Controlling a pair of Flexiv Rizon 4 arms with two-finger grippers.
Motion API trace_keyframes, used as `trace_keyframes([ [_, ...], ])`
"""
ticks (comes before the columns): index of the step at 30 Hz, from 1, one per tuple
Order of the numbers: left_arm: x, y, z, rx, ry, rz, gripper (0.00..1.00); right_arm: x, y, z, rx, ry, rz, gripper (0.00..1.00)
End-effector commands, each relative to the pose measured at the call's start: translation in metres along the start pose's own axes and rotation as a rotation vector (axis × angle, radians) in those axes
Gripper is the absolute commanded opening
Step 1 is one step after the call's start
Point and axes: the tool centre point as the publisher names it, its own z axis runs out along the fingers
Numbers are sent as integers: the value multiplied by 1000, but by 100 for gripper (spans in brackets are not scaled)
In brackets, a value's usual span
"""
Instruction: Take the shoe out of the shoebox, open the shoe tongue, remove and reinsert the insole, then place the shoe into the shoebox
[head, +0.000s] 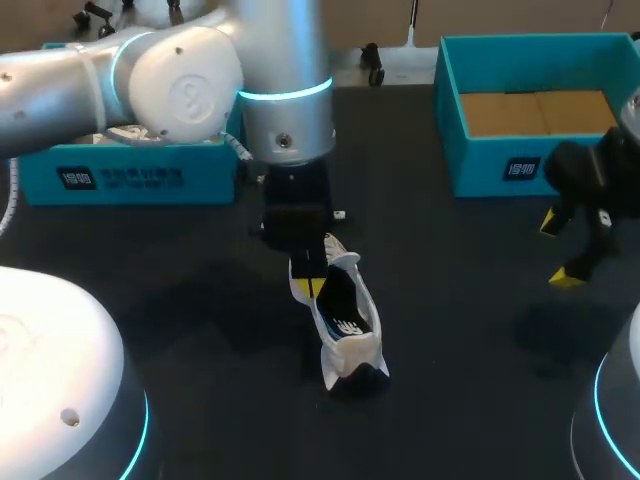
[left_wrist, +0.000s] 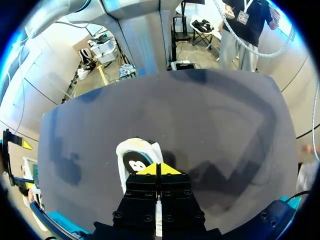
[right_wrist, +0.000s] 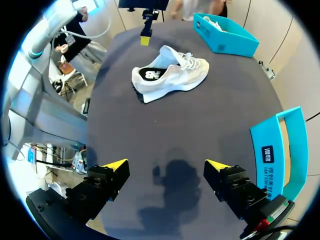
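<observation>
The white shoe (head: 352, 340) stands on its sole on the table, outside the shoebox (head: 500, 165). My left gripper (left_wrist: 159, 168) is just over the shoe's opening, with fingers pressed together on nothing. My right gripper (right_wrist: 166, 166) is well apart from the shoe, with fingers spread wide.

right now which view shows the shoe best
The right wrist view: the whole shoe shows, unobstructed. In the head view the left gripper covers one end; the left wrist view shows only part beyond that gripper.
</observation>
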Motion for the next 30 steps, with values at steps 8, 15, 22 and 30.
trace_keyframes([
  [8, -13, 11, 19, 41, 43, 76, 0, 1, 0, 1, 2, -2, 0, 100],
  [15, -11, 16, 38, 75, 68, 116, 0, 1, 0, 1, 2, -2, 0, 100],
  [22, -19, 23, 54, 73, 84, 142, 0, 1, 0, 1, 2, -2, 0, 100],
  [30, -23, 22, 73, 53, 106, 167, 0, 1, 0, 1, 2, -2, 0, 100],
])
